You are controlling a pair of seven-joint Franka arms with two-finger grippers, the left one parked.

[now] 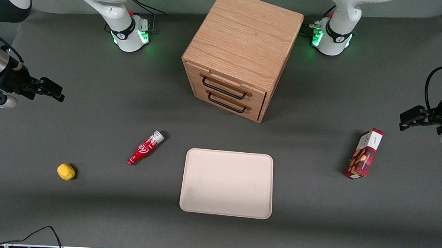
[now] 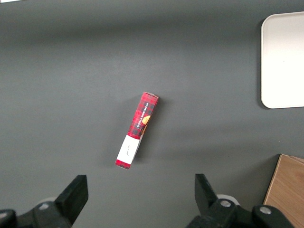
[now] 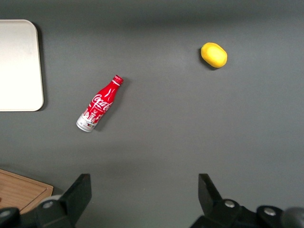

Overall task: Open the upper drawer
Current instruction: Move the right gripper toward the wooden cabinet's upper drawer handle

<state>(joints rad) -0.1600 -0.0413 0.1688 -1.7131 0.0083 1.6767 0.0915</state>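
The oak cabinet (image 1: 243, 46) stands at the middle of the table, farthest from the front camera. Its upper drawer (image 1: 228, 86) is shut, with a thin black wire bar handle (image 1: 223, 88). The lower drawer (image 1: 227, 103) just below it is shut too. My gripper (image 1: 52, 90) is open and empty, hovering above the table at the working arm's end, well away from the cabinet. In the right wrist view my gripper (image 3: 144, 183) shows spread black fingers (image 3: 78, 192) over bare grey table, with a corner of the cabinet (image 3: 21, 190) at the edge.
A red cola bottle (image 1: 145, 148) (image 3: 99, 103) lies between my gripper and a beige tray (image 1: 227, 182) (image 3: 19, 66). A yellow lemon (image 1: 66, 171) (image 3: 213, 55) lies nearer the camera. A red snack box (image 1: 364, 153) (image 2: 137, 130) lies toward the parked arm's end.
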